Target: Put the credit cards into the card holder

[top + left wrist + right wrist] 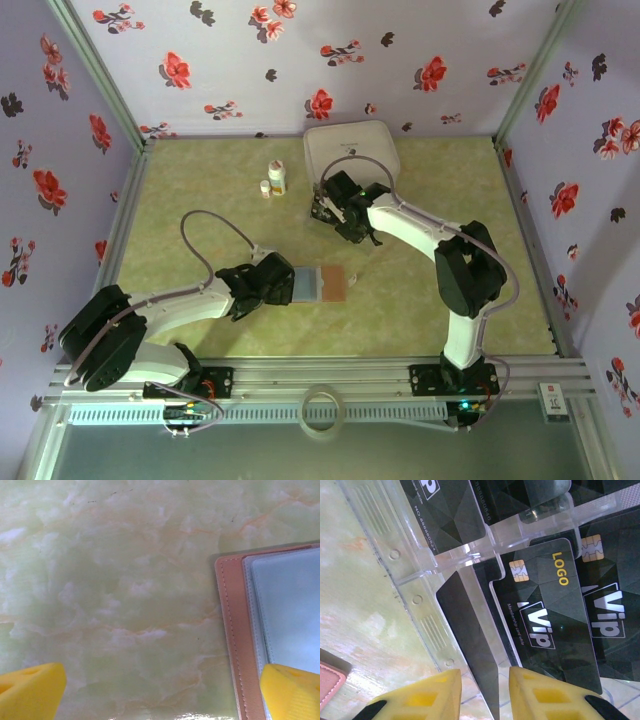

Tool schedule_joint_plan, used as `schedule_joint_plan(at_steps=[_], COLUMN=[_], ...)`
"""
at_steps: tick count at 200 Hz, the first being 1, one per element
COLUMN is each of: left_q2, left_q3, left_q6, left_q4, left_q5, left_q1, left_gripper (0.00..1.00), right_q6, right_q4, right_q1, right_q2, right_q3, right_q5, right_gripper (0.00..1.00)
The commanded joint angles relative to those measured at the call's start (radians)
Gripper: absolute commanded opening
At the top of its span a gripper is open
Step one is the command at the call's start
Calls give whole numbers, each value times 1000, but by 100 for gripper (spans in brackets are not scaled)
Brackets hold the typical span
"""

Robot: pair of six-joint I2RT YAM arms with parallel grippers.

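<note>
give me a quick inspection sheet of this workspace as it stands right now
surface: green marbled table, no spill seen
job's things: card holder lies open mid-table, no card seen in it; dark credit cards lie in a clear tray
clutter: two small white bottles, white case, tape roll on the near rail
grippers: left gripper has its fingers wide apart, one over the card holder's edge; right gripper is over the tray, narrow gap with one dark card's end in it, grip unclear
cables: grey cable loops arch off each arm
surroundings: floral purple walls, metal frame rail
</note>
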Motion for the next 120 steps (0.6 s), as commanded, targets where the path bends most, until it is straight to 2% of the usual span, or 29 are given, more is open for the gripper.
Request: schedule_joint_plan(at_steps=[1, 60, 120], left_q2=[6, 4, 8], left_q3=[-9, -10, -21], left_q6=[-4, -7, -12], left_q4=[8, 11, 23], left_q5=[1, 2, 8], left_q1=[8, 8, 8], left_gripper=[100, 100, 100], right_q6=[-27, -31, -38], right_q4=[-32, -32, -44], right_q1=[6, 9, 11], right_q2=[36, 52, 62], right_q3=[29, 31, 56], right_q5=[57, 57, 57], right_gripper=[30, 26, 17])
